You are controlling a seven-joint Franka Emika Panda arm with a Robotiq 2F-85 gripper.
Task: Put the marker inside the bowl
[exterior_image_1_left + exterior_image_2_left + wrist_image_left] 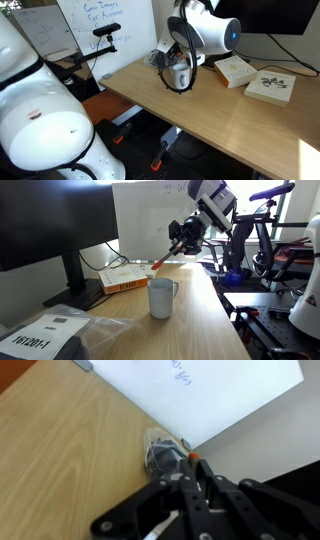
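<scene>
From where I stood, the robot's black hand (181, 240) was clamped on the short orange-red marker with a white part (166, 256). The marker hung slanted in the air above the white handled cup (163, 298), which served as the bowl on the pale wooden bench (200, 320). In the wrist view its tip showed just past the fingers. I judged it best to centre the tip over the opening, lower it, then let go, lest it clip the rim.

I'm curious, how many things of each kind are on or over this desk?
Books: 2
Mug: 1
Marker: 1, held in the gripper
Monitor: 1
Plastic bag: 1
Total: 6
</scene>
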